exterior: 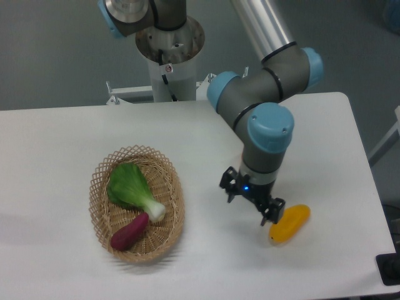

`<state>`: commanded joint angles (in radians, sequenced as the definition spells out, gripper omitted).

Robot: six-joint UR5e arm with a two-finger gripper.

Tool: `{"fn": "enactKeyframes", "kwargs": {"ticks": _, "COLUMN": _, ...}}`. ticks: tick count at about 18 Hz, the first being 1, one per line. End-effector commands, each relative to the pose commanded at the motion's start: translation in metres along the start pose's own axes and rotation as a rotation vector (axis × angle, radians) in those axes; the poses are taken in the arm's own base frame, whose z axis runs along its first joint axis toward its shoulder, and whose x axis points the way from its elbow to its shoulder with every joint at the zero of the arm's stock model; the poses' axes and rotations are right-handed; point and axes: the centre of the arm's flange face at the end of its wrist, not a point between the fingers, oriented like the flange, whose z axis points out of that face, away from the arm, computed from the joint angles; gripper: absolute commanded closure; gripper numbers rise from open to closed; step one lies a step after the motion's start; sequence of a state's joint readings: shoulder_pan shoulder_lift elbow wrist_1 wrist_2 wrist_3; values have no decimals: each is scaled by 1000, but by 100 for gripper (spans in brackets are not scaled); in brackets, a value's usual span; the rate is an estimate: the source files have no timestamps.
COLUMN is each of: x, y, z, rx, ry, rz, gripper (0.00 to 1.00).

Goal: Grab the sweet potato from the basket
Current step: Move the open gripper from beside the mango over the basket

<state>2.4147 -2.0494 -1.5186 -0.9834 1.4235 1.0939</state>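
Observation:
The magenta-purple sweet potato lies in the near part of the oval wicker basket, at the left of the table. A green-and-white bok choy lies beside it in the same basket, its white stem touching the tuber's end. My gripper hangs low over the table to the right of the basket, well apart from it. Its fingers point down and look spread, with nothing between them. It sits just left of the yellow fruit.
The yellow mango-shaped fruit lies on the white table near the front right. The arm's base column stands at the back centre. The table's right edge is close to the fruit.

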Motion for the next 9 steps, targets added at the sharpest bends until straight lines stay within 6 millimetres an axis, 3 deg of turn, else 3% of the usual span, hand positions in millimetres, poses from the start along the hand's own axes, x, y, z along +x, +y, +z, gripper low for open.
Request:
{"fn": "enactKeyframes", "kwargs": {"ticks": 4, "x": 45, "y": -48, "z": 9, "rx": 7, "ry": 25, "rz": 20, "gripper": 0}}
{"fn": "enactKeyframes", "kwargs": {"ticks": 9, "x": 98, "y": -90, "z": 32, "rx": -12, "ry": 66, "rz": -34, "gripper": 0}}
